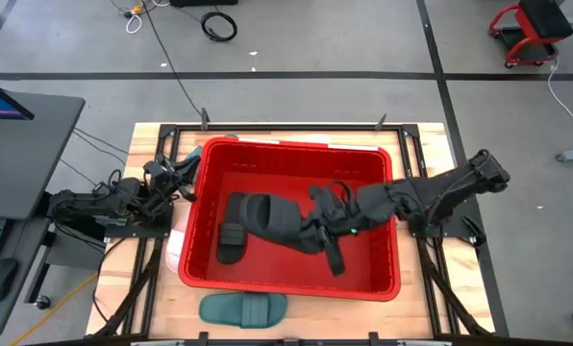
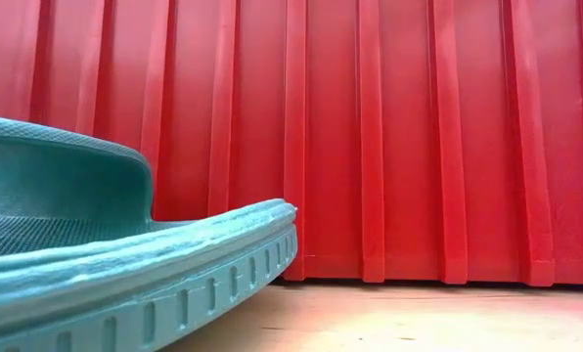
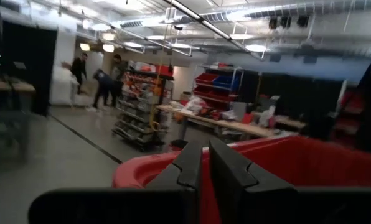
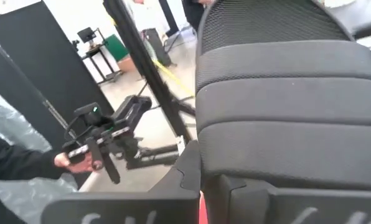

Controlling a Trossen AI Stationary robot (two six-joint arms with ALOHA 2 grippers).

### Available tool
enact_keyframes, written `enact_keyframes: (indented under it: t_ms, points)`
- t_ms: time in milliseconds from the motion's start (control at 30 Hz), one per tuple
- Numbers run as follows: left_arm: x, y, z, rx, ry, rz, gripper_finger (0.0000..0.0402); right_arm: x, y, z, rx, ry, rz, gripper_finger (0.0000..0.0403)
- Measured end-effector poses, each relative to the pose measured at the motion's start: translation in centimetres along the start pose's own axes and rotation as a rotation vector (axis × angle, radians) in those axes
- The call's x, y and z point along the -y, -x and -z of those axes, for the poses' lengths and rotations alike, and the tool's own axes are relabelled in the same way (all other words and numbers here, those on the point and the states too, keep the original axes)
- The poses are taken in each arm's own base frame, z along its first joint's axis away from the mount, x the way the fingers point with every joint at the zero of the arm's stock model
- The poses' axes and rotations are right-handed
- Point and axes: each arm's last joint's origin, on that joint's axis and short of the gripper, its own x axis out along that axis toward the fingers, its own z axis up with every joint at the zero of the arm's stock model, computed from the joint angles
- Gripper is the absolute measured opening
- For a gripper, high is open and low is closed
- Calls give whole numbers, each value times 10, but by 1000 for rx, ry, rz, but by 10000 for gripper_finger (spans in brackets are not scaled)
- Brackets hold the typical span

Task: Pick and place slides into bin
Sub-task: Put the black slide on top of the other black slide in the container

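Observation:
The red bin [image 1: 291, 279] stands mid-table; its ribbed wall fills the low view [image 2: 419, 137]. My right gripper [image 1: 317, 231] reaches high over it from the right and is shut on a black slide [image 1: 267, 219], which fills the right wrist view [image 4: 285, 93]. A second black slide [image 1: 231, 242] lies on the bin's floor. A teal slide [image 1: 243, 308] lies sole-down on the table in front of the bin, close in the low view [image 2: 96, 264]. A pale slide [image 1: 174, 252] shows beside the bin's left wall. My left gripper [image 3: 205, 177] is shut and empty at the bin's far left corner. My right gripper holds the black slide by its right-hand end [image 1: 306, 231], coming level from the table's right. In the right wrist view the ridged strap [image 4: 285, 143] lies just past the fingers, which hide the place of contact. The slide is in the air, well above the bin.
The bin takes up most of the table. My left arm [image 1: 104, 204] rests folded at the left edge. A desk with a keyboard and mouse stands left of the table. People stand in the room beyond, and a hand holds a device in the right wrist view [image 4: 79, 158].

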Motion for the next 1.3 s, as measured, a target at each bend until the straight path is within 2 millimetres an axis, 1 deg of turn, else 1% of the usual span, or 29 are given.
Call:
enact_keyframes:
  t_ms: [67, 133, 233, 267, 300, 367, 467, 600, 667, 733, 800, 867, 967, 1100, 1200, 1300]
  points:
    - [0, 0, 0, 0, -67, -3, 30, 10, -8, -2, -1, 26, -27, 8]
    - [0, 0, 0, 0, -109, -4, 28, 23, -21, -4, 20, 47, -63, 8]
    - [0, 0, 0, 1, -113, -4, 30, 44, -40, -6, 53, 54, -153, 9]
    - [0, 0, 0, 1, -78, -1, 32, 52, -46, -8, 75, 56, -185, 9]
    - [0, 0, 0, 2, -1, 10, 34, 59, -50, -10, 93, 62, -210, 8]
    - [2, 0, -1, 0, 215, 51, 38, 71, -55, -15, 132, 75, -252, 8]
    - [2, 0, -1, -9, 476, 65, 40, 86, -56, -23, 174, 91, -268, 8]
    - [2, 0, -1, -17, 745, 64, 36, 104, -52, -31, 210, 91, -201, 10]
    - [2, 0, -1, -21, 826, 64, 33, 112, -50, -35, 225, 93, -178, 8]
    - [3, 0, -1, -26, 785, 90, 30, 119, -48, -40, 254, 96, -162, 8]
    - [5, 1, -5, -21, 740, 186, 31, 124, -46, -45, 288, 73, -140, 8]
    - [7, 2, -12, 11, 732, 303, 37, 130, -46, -48, 319, 51, -125, 9]
    - [9, 4, -21, 67, 709, 431, 55, 136, -44, -53, 357, 39, -138, 9]
    - [12, 4, -41, 59, 676, 538, 100, 138, -39, -60, 407, 10, -167, 7]
    - [14, 5, -60, -3, 576, 589, 143, 137, -37, -63, 431, -9, -195, 9]
    - [15, 3, -79, -81, 438, 573, 185, 133, -37, -64, 438, 4, -233, 8]
